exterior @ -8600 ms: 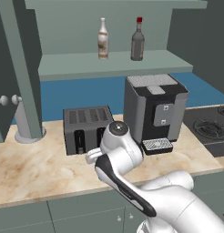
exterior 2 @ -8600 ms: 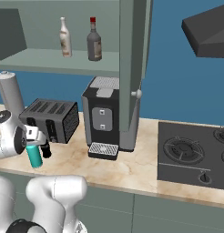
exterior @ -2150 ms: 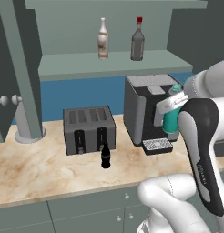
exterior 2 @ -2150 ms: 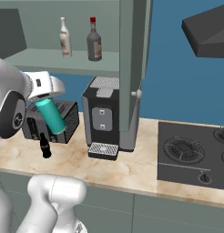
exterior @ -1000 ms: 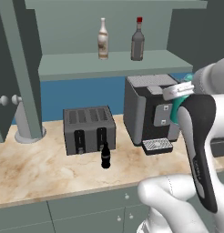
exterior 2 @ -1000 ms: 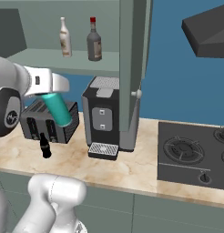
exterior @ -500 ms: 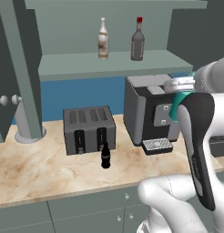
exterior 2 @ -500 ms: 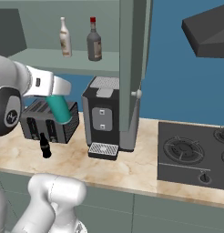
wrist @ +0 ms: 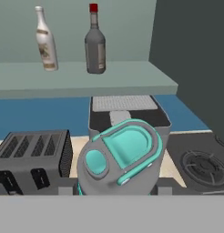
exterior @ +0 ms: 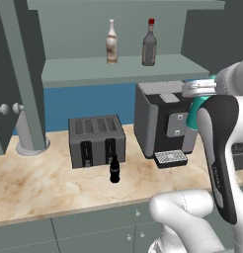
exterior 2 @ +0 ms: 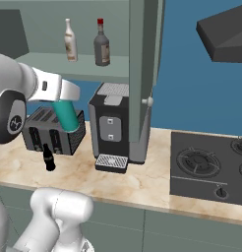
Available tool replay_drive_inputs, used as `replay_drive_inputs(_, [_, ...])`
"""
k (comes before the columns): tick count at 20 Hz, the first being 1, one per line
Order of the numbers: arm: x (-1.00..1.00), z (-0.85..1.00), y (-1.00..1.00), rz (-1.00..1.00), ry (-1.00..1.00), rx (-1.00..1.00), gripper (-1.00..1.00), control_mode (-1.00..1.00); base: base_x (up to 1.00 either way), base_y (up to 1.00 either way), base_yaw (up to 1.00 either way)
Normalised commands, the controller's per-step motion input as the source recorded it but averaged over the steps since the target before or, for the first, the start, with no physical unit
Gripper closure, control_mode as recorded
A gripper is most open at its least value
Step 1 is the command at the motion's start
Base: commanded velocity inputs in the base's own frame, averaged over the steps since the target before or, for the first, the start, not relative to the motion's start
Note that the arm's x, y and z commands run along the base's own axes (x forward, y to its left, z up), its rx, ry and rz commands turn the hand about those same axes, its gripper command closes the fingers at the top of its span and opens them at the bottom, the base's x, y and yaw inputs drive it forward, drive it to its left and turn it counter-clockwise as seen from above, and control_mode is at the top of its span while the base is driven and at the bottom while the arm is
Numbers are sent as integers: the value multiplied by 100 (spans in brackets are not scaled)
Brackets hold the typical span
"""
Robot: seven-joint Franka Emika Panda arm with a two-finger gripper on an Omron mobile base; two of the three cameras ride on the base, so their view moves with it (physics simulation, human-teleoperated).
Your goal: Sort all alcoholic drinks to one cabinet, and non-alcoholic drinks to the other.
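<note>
Currently the fingers point(exterior 2: 64, 106) are clenched on the flask point(exterior 2: 67, 115), gripping it near its grey cap point(wrist: 120, 157). The flask is carried in the air, clear of the bench point(exterior: 39, 180). Its long axis runs from the fingers down and slightly aslant, cap end up toward the hand. In the hand view the cap sits directly ahead of the fingers, facing the camera.

Below the fingers, on the bench, stands the black bottle point(exterior: 114, 169), upright, just in front of the toaster point(exterior: 96, 141). It is well apart from the flask and not yet handled. Beside the toaster stands the coffee machine point(exterior 2: 110, 125), level with and just beyond the carried flask.

Farther off, above and beyond the fingers, runs the open cabinet shelf point(wrist: 82, 77). On it stand the cream bottle point(wrist: 44, 40) and the grey bottle point(wrist: 95, 43) with its red cap, both upright and near each other. The alcoholic drinks appear to be sorted already.

Judgement: the flask belongs in the other cabinet, away from that shelf. The coming move turns on keeping the flask's axis near upright while carrying it sideways, clear of the coffee machine top. The target cabinet's opening cannot be identified from these views.
</note>
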Motion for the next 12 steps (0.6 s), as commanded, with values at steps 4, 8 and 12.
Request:
replay_drive_inputs(4, [0, 0, -1, 2, 0, 0, 100, -100, 0, 0, 0])
replay_drive_inputs(8, [0, 0, 0, 2, 0, 0, 100, 100, 0, 0, 2])
replay_drive_inputs(12, [0, 0, 0, 0, 0, 0, 100, 100, -11, -2, 0])
